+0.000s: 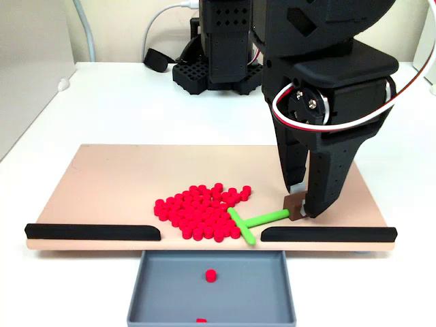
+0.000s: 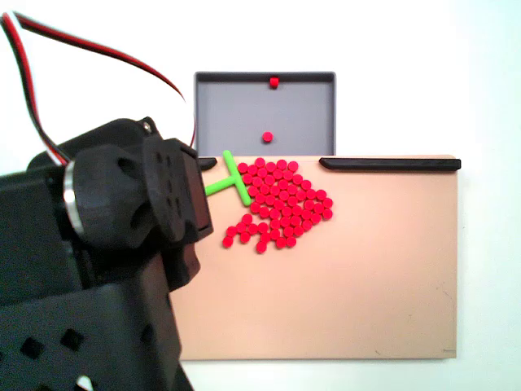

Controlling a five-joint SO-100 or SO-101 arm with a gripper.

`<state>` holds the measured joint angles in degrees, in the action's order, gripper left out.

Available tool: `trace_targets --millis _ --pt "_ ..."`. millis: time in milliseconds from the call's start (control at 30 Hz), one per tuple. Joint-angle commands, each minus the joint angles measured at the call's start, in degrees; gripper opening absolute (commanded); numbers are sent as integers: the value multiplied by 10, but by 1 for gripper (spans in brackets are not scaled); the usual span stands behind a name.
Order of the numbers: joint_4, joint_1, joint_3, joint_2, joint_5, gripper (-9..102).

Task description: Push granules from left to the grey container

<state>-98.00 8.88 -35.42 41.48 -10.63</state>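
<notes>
- The pincer (image 1: 304,204) is gripping the stem end of the green pusher (image 1: 253,223), jaws nearly closed on it.
- The granules (image 1: 201,212) are lying just beyond the crossbar; sweeping squarely should be sending them through the gap into the grey container (image 1: 211,298).
- Two black strips (image 1: 92,232) are flanking the gap and could be trapping strays.

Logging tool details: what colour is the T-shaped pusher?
Bright green; the T-shaped pusher shows best in the fixed view from the front, beside the red granules.
</notes>
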Motion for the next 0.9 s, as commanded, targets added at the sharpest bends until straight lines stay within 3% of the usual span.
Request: trace_targets --millis 0,867 --pt "4 -9 -1 4 -11 0" --pt "4 -16 -1 55 -211 0"
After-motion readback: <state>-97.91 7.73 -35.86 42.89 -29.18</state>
